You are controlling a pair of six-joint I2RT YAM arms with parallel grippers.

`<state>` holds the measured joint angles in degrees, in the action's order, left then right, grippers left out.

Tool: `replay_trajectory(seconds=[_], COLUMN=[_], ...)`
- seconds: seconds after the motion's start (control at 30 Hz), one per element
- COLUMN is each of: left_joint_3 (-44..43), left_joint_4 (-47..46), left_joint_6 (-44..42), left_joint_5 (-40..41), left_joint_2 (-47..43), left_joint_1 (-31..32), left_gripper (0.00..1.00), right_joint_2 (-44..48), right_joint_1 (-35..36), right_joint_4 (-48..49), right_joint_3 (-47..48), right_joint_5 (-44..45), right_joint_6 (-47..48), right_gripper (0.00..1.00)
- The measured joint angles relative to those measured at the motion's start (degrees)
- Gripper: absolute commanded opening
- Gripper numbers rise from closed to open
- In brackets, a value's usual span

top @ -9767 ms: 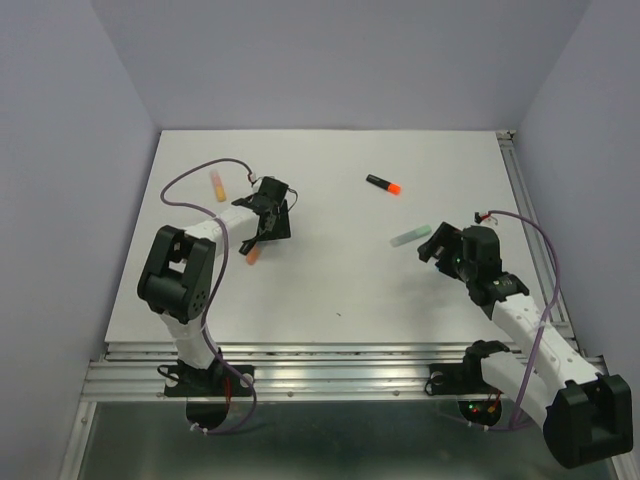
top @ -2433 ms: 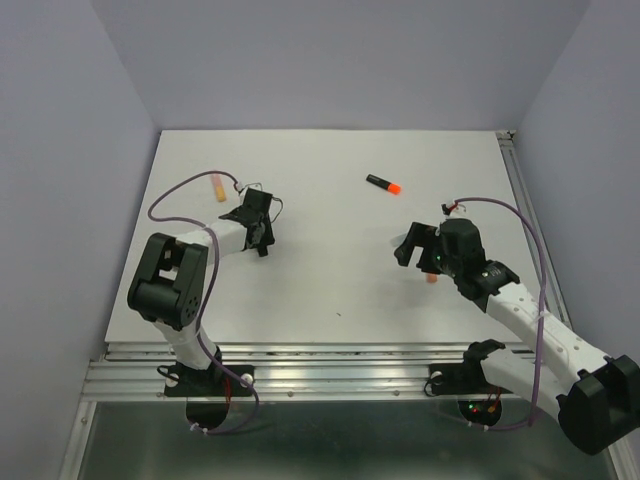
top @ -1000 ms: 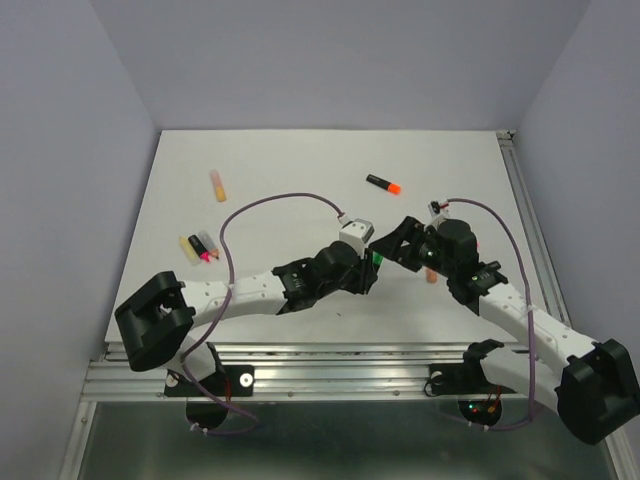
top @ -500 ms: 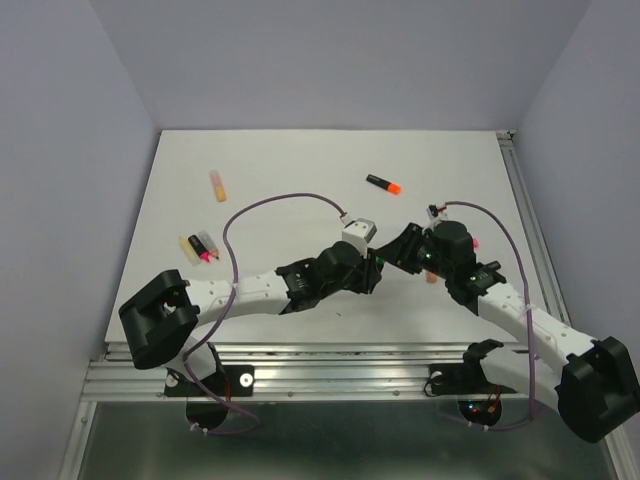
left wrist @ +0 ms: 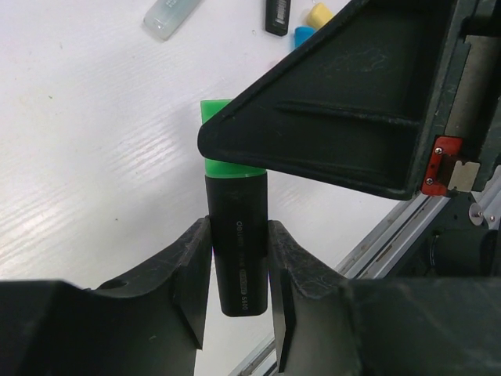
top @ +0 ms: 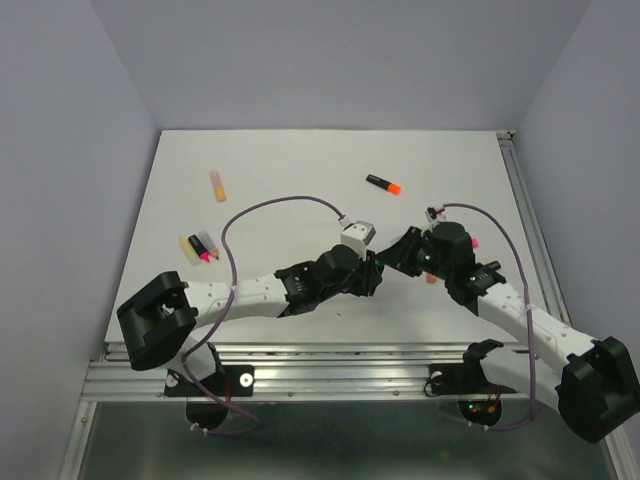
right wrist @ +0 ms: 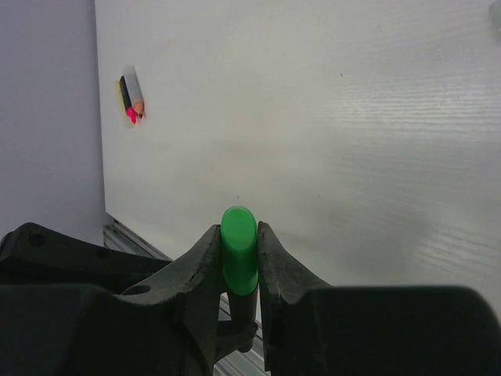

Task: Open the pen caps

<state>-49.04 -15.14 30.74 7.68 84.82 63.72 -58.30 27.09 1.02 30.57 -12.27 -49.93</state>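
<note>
Green cap (right wrist: 239, 251) pinched in right pincer (right wrist: 238, 235), barrel (left wrist: 235, 215) in left pincer (left wrist: 237, 262)

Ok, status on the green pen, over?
Left gripper shut on black barrel. Right gripper shut on green cap. Cap not yet off. Nothing blocking.

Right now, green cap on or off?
On. The green cap sits flush on the black barrel, no tip showing; left gripper clamps barrel, right gripper clamps cap.

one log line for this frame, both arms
phase: cap pull | left gripper: shut on black barrel | right gripper: shut on green cap | cap: not yet off
</note>
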Motion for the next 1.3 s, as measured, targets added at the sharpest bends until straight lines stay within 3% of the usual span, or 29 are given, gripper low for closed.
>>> replay_trajectory(seconds=[0.17, 0.57, 0.77, 0.93, 1.07, 1.1, 1.17, 1.2, 1.27, 1.3], left_joint_3=[4.07, 9.22, 10.84, 10.75, 9.20, 8.39, 6.16, 4.76, 3.04, 2.54], left_joint_4=[-1.95, -8.04, -3.13, 0.44, 3.63, 4.31, 4.87, 5.03, 4.72, 4.42], left_joint_6=[2.23, 9.35, 11.69, 13.57, 12.83, 12.44, 11.32, 10.47, 9.07, 8.63], left_joint_5=[3.23, 15.15, 6.05, 5.88, 4.87, 4.42, 3.50, 2.82, 1.42, 0.72], left_joint_2=[-2.27, -4.04, -3.98, -4.00, -4.02, -4.02, -4.02, -4.07, -4.48, -5.11], left_joint_1=[2.64, 8.79, 18.67, 18.21, 15.32, 14.36, 11.91, 10.27, 8.22, 6.93], left_gripper=[0.00, 0.00, 0.00, 0.00, 0.22, 0.38, 0.53, 0.70, 0.85, 0.98], right_joint_2=[-0.50, -10.34, -14.95, -14.45, -11.32, -9.90, -7.52, -5.29, -2.23, -1.03], right_joint_1=[1.42, 3.19, -6.58, -10.19, -10.14, -10.14, -10.12, -10.14, -10.12, -10.12], right_joint_4=[-3.48, -16.39, -6.82, -1.38, 1.99, 2.64, 4.28, 5.01, 5.95, 6.34], right_joint_3=[0.83, 13.99, 20.50, 21.79, 20.17, 19.21, 17.44, 15.65, 13.31, 12.39], right_joint_5=[0.83, 10.27, 21.92, 21.05, 14.25, 12.37, 9.25, 6.91, 3.87, 2.99], right_joint_6=[-0.61, 0.76, 2.95, 4.87, 7.10, 7.58, 8.20, 8.57, 8.85, 9.03], right_gripper=[0.01, 0.01, 0.01, 0.01, 0.01, 0.01, 0.01, 0.01, 0.01, 0.01])
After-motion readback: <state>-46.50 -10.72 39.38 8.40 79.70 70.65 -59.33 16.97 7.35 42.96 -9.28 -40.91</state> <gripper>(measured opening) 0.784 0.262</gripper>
